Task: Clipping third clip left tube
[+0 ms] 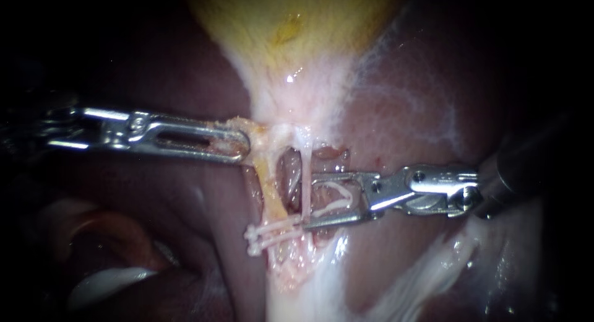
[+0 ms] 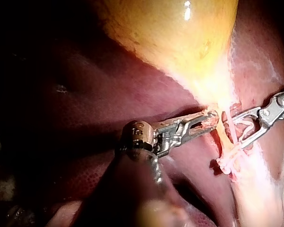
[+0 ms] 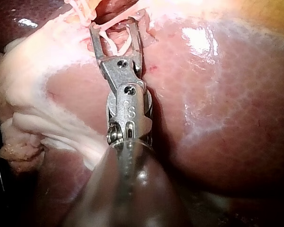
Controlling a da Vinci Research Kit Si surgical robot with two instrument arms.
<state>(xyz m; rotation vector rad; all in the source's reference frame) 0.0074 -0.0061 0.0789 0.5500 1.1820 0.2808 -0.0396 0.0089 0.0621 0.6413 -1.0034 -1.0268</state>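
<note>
The yellow gallbladder (image 1: 297,25) narrows down to two tubes. My left instrument (image 1: 241,145) comes in from the left, its jaws shut on the tissue at the gallbladder's neck (image 1: 263,133). The yellowish left tube (image 1: 271,192) runs down to two white clips (image 1: 266,234) lying across it. Beside it hangs a thin pale tube (image 1: 304,173). My right instrument (image 1: 309,200) carries a white clip (image 1: 337,198) between its parted jaws; their tips are at the pale tube, just above the two clips. The right wrist view shows those jaws (image 3: 116,21) with the clip (image 3: 114,42) inside.
Dark red liver (image 1: 421,99) surrounds the tubes on both sides. A pale white band of tissue (image 1: 322,285) runs down below the clips. The left wrist view shows my left instrument (image 2: 210,118) against the gallbladder (image 2: 180,38).
</note>
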